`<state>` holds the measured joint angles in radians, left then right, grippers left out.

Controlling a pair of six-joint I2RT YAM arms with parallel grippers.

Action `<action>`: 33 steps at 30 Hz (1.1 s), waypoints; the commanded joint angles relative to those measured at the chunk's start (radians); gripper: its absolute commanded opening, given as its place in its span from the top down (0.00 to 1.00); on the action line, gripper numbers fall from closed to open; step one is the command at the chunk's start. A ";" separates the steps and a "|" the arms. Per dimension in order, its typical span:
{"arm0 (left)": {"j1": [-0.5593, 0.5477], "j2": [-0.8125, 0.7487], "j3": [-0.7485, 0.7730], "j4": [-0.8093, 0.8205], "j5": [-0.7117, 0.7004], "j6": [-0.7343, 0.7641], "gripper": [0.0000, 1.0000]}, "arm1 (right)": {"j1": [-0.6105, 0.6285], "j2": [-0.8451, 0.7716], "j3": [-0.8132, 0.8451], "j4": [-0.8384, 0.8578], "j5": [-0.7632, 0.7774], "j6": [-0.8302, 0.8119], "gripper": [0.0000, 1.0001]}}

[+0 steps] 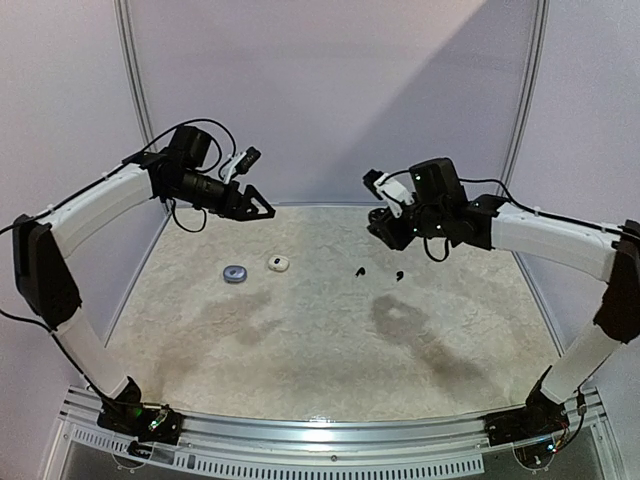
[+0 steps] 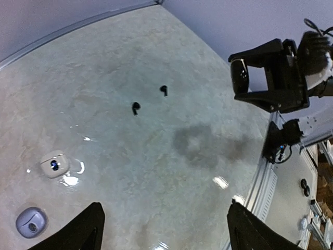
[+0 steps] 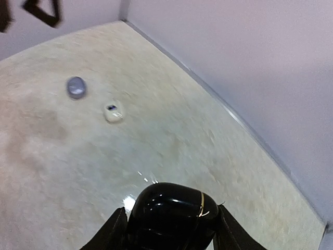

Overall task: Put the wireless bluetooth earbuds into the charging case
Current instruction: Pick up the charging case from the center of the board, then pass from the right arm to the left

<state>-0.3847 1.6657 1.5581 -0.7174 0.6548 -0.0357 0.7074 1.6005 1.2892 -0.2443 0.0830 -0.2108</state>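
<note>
**Earbuds (image 1: pixel 359 271) loose on the counter (image 1: pixel 320 370), closest to the right claw (image 1: pixel 390 230)**

At far left, the left claw (image 1: pixel 262 208) hangs raised, jaws spread and empty. Below it sit a grey-blue case (image 1: pixel 235 273) and, just beside it, a white case (image 1: pixel 278 263). Further right lie the two black earbuds, near each other; their long axes are too small to read. Just beyond them the right claw grips a glossy black charging case (image 3: pixel 169 208). That arm is nearer but occupied, so the free left claw would have to reach rightward past both cases.
</note>
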 commanded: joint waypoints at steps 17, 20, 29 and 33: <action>-0.235 -0.324 -0.333 0.338 0.126 -0.055 0.32 | 0.492 0.043 0.141 0.175 0.196 -0.341 0.78; -0.238 -0.341 -0.345 0.353 0.149 -0.047 0.35 | 0.497 0.064 0.174 0.179 0.215 -0.345 0.79; -0.250 -0.356 -0.358 0.327 0.124 -0.034 0.57 | 0.508 0.090 0.205 0.201 0.233 -0.396 0.81; -0.251 -0.345 -0.345 0.322 0.127 -0.022 0.80 | 0.512 0.092 0.205 0.194 0.222 -0.423 0.81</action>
<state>-0.6220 1.3197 1.2114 -0.3897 0.7971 -0.0784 1.2068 1.6749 1.4689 -0.0711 0.3050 -0.6010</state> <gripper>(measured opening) 0.320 0.512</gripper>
